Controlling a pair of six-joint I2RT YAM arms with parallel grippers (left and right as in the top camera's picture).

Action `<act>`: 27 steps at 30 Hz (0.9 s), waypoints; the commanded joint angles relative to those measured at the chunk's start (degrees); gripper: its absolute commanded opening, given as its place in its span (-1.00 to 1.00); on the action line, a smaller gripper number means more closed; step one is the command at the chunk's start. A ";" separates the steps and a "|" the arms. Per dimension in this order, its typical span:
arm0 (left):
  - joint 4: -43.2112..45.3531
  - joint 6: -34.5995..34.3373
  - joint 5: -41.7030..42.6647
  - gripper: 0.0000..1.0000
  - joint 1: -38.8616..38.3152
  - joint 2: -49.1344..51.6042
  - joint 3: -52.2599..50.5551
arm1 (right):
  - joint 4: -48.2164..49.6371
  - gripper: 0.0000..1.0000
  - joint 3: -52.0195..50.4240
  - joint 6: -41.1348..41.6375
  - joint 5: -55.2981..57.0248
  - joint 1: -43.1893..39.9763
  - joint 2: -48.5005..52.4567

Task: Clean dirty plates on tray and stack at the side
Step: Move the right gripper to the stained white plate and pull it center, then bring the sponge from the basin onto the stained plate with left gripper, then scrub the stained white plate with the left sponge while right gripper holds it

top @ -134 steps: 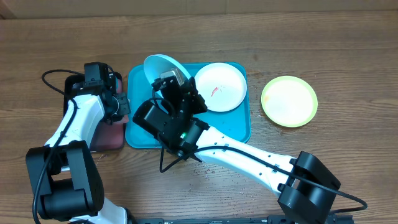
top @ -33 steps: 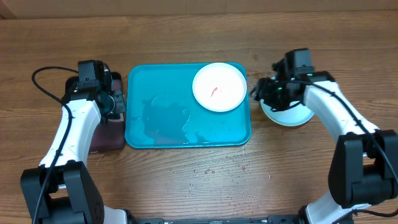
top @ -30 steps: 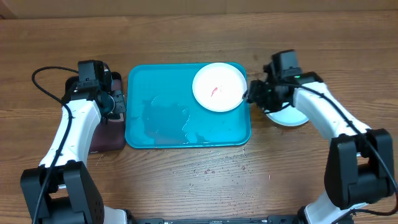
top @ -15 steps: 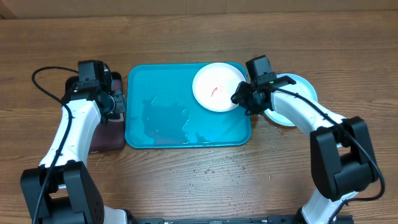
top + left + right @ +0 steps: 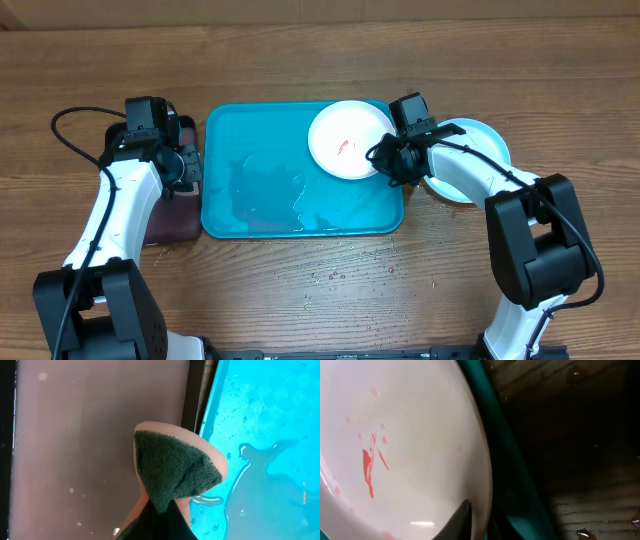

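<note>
The white plate (image 5: 345, 140) with a red smear lies in the far right corner of the teal tray (image 5: 260, 200). My right gripper (image 5: 388, 165) is at its right rim. In the right wrist view the fingers (image 5: 477, 520) straddle the rim of the white plate (image 5: 410, 435), shut on it, beside the tray's rim (image 5: 515, 495). The light blue plate (image 5: 478, 140) lies on the bare wood right of the tray. The yellow-green plate is hidden. My left gripper (image 5: 188, 170) is shut on a green and pink sponge (image 5: 172, 467) at the tray's left edge.
A smaller black-rimmed tray with a pinkish inside (image 5: 165, 225) lies left of the teal tray, under my left gripper (image 5: 160, 520). A water puddle (image 5: 265, 185) spreads on the teal tray's left half. Water drops (image 5: 340, 270) dot the wood in front.
My right gripper set the light blue plate down at the right, then moved left to the white plate's right rim and closed on it. The left arm has moved up a little.
</note>
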 commanded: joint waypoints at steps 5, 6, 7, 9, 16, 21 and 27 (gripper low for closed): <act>1.07 1.53 -0.76 -0.92 -0.07 -1.29 0.42 | 2.01 -0.92 0.63 -0.22 -3.76 3.15 1.18; 1.36 2.14 -0.74 -0.92 -0.07 -1.44 0.59 | 2.38 -0.92 0.63 -0.33 -3.74 3.72 1.18; 1.40 2.64 -0.74 -0.92 -0.09 -1.68 1.01 | 2.93 -0.92 0.63 -0.81 -3.76 4.44 1.18; 0.61 2.82 -0.68 -0.92 -0.15 -2.75 3.21 | 4.37 -0.92 0.63 -1.27 -3.74 5.99 1.18; 0.02 2.99 9.25 -0.92 -3.93 -3.80 6.43 | 8.92 -0.92 0.63 -1.25 -3.06 9.18 1.18; 0.48 2.93 14.75 -0.92 -12.31 -2.47 6.27 | 7.96 -0.93 0.61 -1.25 2.54 11.45 1.20; 2.16 2.93 14.73 -0.92 -21.14 0.26 6.23 | 6.29 -0.93 0.61 -1.25 2.73 11.96 1.20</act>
